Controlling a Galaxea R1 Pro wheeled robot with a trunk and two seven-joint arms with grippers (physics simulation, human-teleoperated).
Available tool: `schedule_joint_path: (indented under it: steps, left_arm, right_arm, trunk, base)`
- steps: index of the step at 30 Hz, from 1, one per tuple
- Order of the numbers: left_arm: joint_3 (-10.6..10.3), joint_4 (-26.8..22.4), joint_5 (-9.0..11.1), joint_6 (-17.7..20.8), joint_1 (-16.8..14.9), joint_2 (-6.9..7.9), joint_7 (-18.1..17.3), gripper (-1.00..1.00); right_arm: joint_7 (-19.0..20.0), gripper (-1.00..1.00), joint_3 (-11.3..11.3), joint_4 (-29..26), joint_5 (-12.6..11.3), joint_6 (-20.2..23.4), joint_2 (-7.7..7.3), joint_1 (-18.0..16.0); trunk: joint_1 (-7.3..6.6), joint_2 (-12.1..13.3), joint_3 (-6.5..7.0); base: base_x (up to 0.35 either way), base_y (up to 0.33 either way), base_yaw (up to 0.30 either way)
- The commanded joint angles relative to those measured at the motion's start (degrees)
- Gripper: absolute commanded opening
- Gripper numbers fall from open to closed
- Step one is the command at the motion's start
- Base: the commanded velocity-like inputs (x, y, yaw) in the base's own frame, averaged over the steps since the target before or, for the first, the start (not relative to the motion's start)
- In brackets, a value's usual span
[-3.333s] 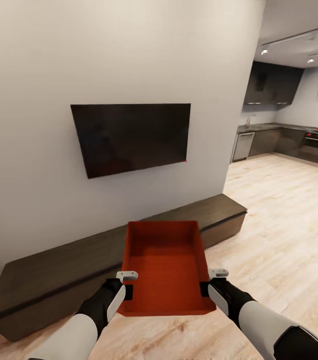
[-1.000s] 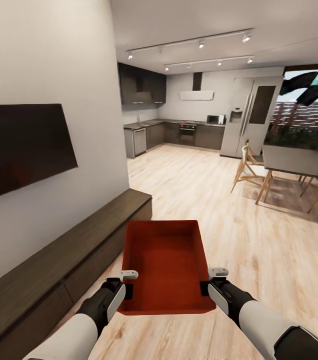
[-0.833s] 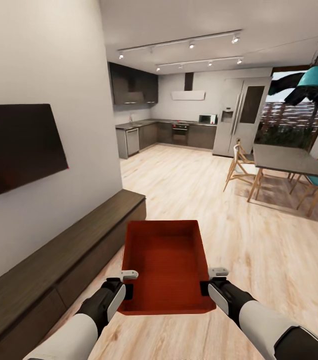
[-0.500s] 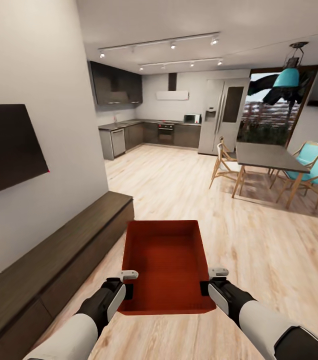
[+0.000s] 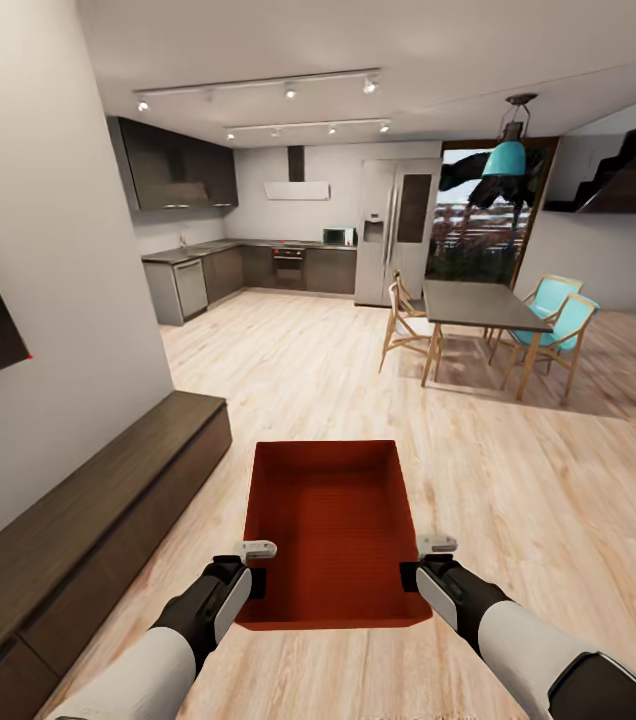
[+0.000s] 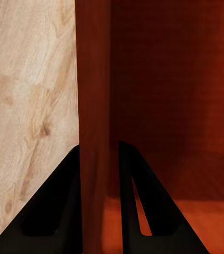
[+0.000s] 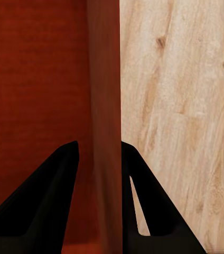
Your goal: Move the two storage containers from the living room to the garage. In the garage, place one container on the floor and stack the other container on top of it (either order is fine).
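Colours in the room

The storage container [image 5: 330,528] is red-orange, held between the black left gripper [image 5: 255,572] and the black right gripper [image 5: 410,568]. The floor [image 5: 558,500] under both is light wood with brown grain lines. Left of the left gripper, the long cabinet [image 5: 88,520] is dark brown. Far ahead of the right gripper, the chairs [image 5: 558,310] are bright blue-green.
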Motion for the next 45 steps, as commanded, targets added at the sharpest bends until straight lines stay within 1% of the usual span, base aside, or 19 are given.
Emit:
schedule_joint_path:
  steps: [1,45]
  left_arm:
    - [-0.7,2.1,-0.2,0.6,0.0,0.2,0.8,-1.0]
    - [-0.7,2.1,-0.2,0.7,0.0,0.2,0.8,-1.0]
  right_arm:
    - [-0.3,-1.0,1.5,-0.4,-0.9,0.0,-0.03,-0.1]
    - [-0.3,-1.0,1.5,-0.4,-0.9,0.0,-0.03,-0.1]
  trunk:
    - [0.04,-0.1,-0.12]
    - [0.04,-0.1,-0.12]
  base:
    - [0.0,0.0,-0.286]
    - [0.0,0.0,-0.286]
